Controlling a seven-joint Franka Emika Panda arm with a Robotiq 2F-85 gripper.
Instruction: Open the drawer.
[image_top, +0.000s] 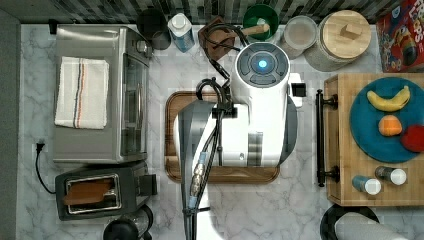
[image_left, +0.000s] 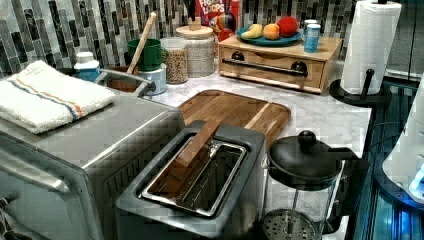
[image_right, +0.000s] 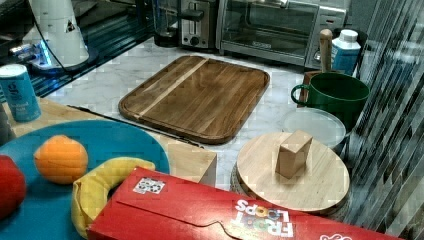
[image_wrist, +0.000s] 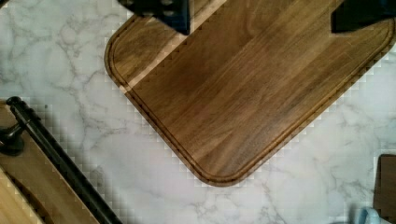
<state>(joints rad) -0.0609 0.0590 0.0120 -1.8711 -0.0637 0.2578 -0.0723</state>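
Observation:
The light wood drawer (image_left: 270, 59) sits shut in its box at the back of the left view, with the long black bar handle (image_left: 265, 66) across its front. In the top view the handle (image_top: 320, 137) runs along the box's left side, to the right of my arm (image_top: 255, 110). My gripper (image_wrist: 259, 9) is open over the brown cutting board (image_wrist: 243, 88), its two dark fingers (image_wrist: 161, 10) wide apart with nothing between them. The handle (image_wrist: 60, 158) and drawer front (image_wrist: 28, 186) lie off to one side, apart from the fingers.
On the box stand a blue plate (image_top: 385, 120) of fruit and two small shakers (image_top: 367, 185). A paper towel roll (image_left: 370, 45) stands beside the box. The toaster oven (image_top: 100, 95), toaster (image_top: 95, 192), jars and green mug (image_top: 260, 22) line the counter's other edges.

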